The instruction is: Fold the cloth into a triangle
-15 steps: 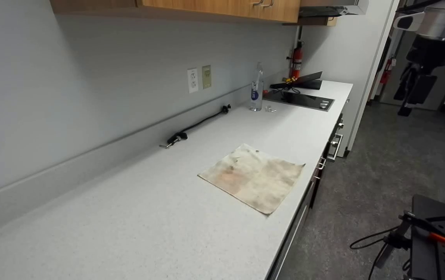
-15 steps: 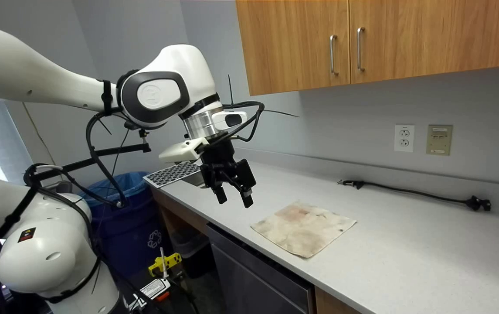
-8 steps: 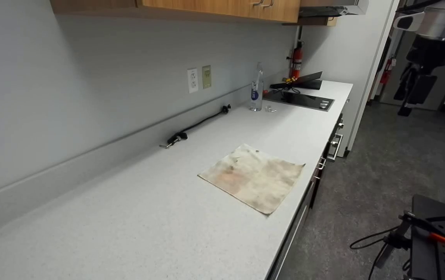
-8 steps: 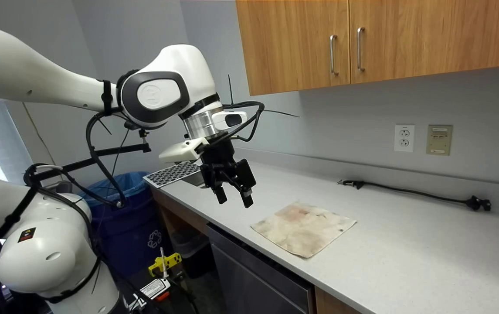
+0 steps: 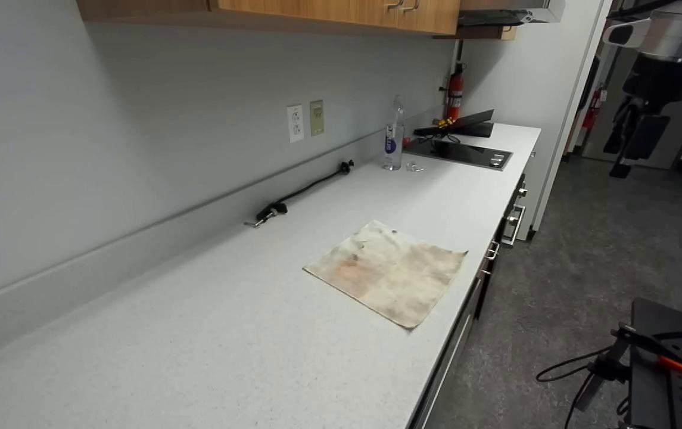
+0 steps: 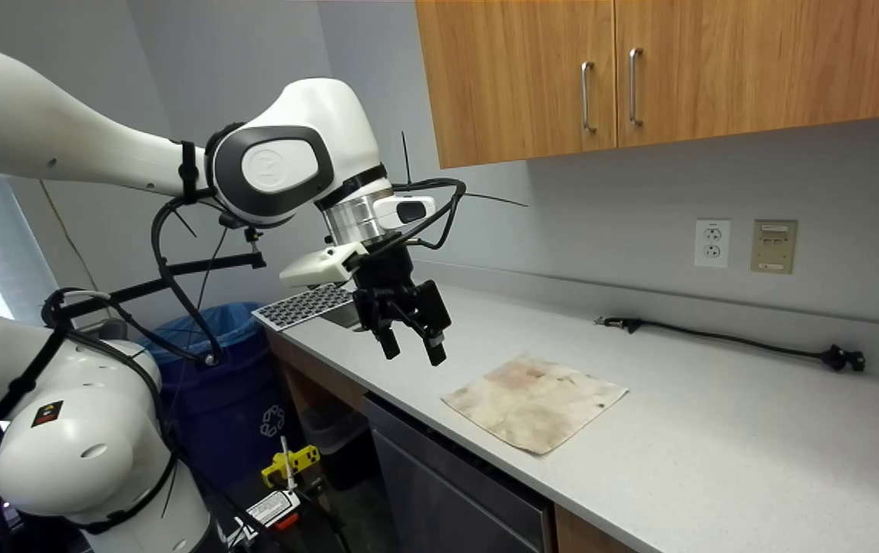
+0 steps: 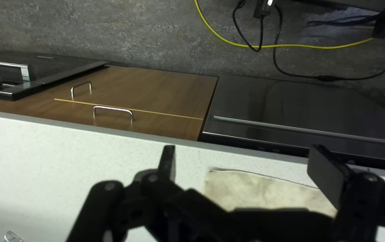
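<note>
1. nearest me, the white panda arm [image 6: 320,115] reaches toward the white counter [image 6: 754,445]; it is the only arm, so there's no choosing which hand.
2. at its end the gripper [image 6: 414,356] tips downward, jaws spread wide, nothing between them; the wrist view shows its fingers [image 7: 325,178] well apart.
3. the stained beige cloth [image 6: 535,403] lies unfolded on the counter near its front edge, over the dishwasher [image 6: 447,491]. from the gripper it is lower and farther in toward the wall [image 6: 600,219], well apart.
4. it looks about square, so there's no long axis to go by; one side runs roughly along the counter's front edge, leaving two corners facing the gripper. one front corner [image 5: 461,255] seems to curl up slightly.
5. i'd judge the folding not begun; the coming move ought to go down and in, pinch one of those two, then draw it across the diagonal.
6. beyond the cloth, by the backsplash [image 6: 523,288], rests a black stalk [image 6: 738,339] with a clamp; farther down the counter, a clear plastic bottle [image 5: 394,143], then a black glass cooktop [image 5: 466,154].
</note>
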Controlling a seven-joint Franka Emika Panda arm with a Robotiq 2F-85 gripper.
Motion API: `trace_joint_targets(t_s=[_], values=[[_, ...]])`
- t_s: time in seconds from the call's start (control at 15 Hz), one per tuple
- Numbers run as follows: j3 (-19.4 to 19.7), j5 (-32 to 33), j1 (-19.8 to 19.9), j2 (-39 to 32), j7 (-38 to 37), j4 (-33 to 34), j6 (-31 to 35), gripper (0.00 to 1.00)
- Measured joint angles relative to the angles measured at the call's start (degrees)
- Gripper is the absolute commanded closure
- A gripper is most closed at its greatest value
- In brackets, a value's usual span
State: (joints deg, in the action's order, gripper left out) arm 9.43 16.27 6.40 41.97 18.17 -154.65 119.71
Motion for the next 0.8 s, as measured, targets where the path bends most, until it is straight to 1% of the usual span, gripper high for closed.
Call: trace_joint_targets(t_s=[0.53,0.67,0.8], values=[[0.0,0.0,0.0,0.0,0.0,0.0,0.0,0.0],[1.2,0.0,0.0,-2.2,0.2,1.9,1.8,0.0],[2.8,0.0,0.0,-6.7,0.7,5.4,4.2,0.0]])
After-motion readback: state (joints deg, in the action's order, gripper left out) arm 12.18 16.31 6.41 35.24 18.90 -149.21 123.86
